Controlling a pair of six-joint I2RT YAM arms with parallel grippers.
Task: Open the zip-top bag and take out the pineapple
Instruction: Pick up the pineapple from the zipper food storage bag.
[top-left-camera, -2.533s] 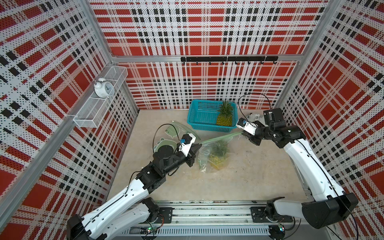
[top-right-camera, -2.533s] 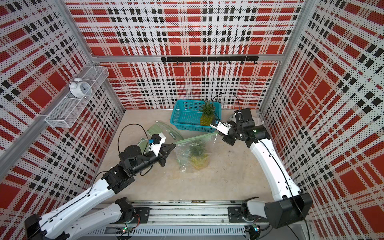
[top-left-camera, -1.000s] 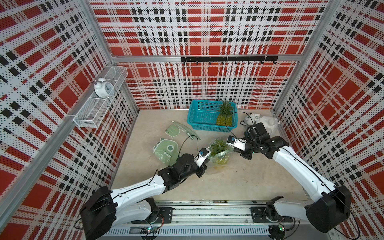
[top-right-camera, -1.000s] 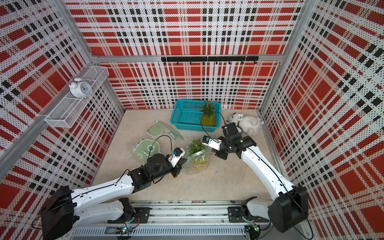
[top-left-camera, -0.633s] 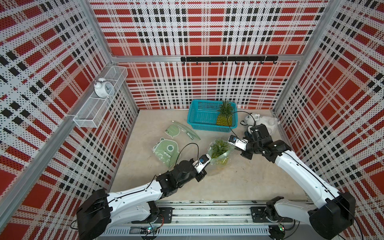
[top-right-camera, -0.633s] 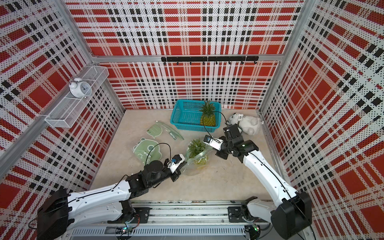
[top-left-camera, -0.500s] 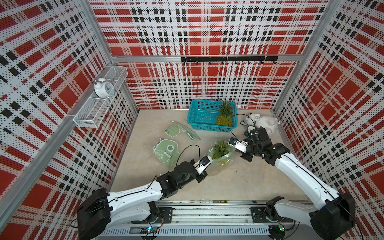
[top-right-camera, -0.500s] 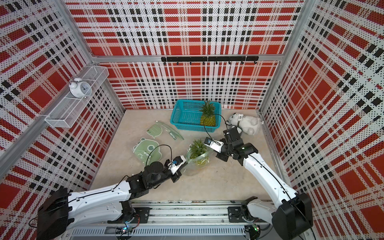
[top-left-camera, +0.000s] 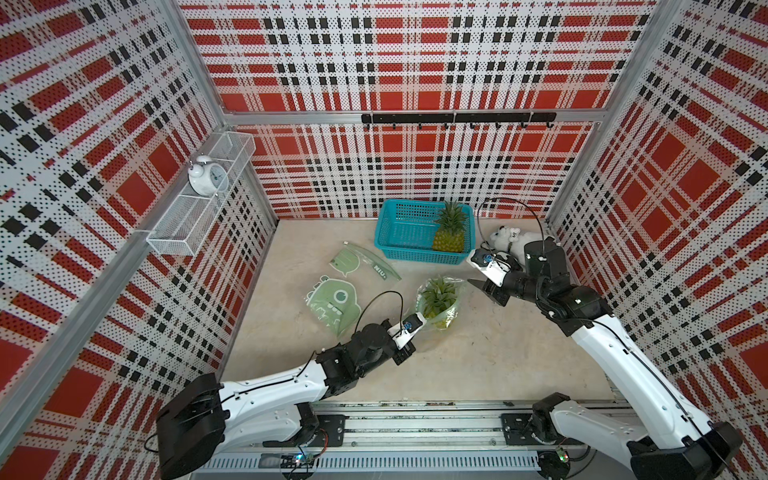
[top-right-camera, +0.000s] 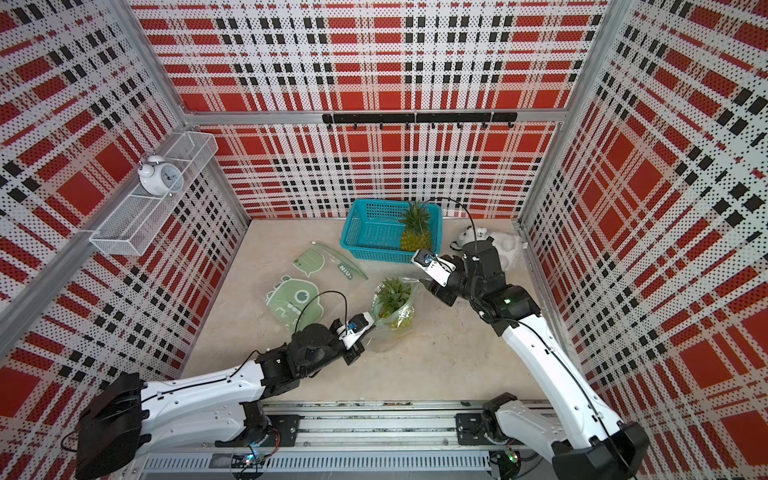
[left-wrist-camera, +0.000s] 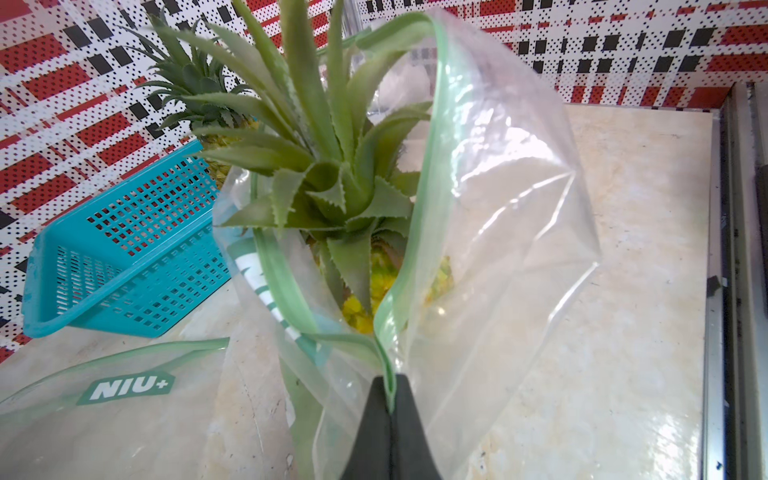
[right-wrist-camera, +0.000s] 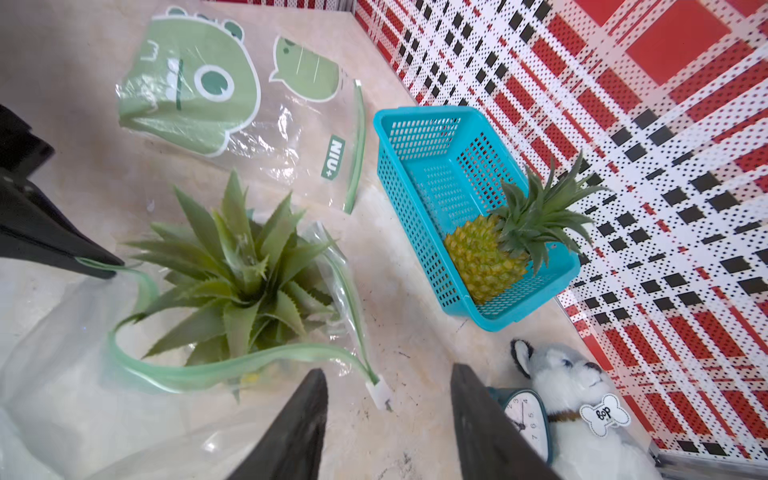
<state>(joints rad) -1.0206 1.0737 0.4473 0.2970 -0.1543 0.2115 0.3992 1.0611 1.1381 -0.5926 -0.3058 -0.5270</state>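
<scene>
Plastic zip-top bag (left-wrist-camera: 498, 208) holding pineapple (left-wrist-camera: 332, 187) is pinched by left pincer (left-wrist-camera: 390, 380), beside gaping right pincer (right-wrist-camera: 386, 370).

The left arm (top-left-camera: 270, 386) stretches low and forward, the left gripper (left-wrist-camera: 390, 397) is pinched closed, and the right gripper (right-wrist-camera: 386, 370) has its jaws apart.

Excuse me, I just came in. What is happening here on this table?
Two robot arms are working on a zip-top bag holding a pineapple. The left gripper is shut on the bag's green zip rim. The right gripper is open and empty beside the mouth. The mouth is open and the crown pokes out, but the fruit is not yet taken out. A second pineapple sits in the blue basket.
</scene>
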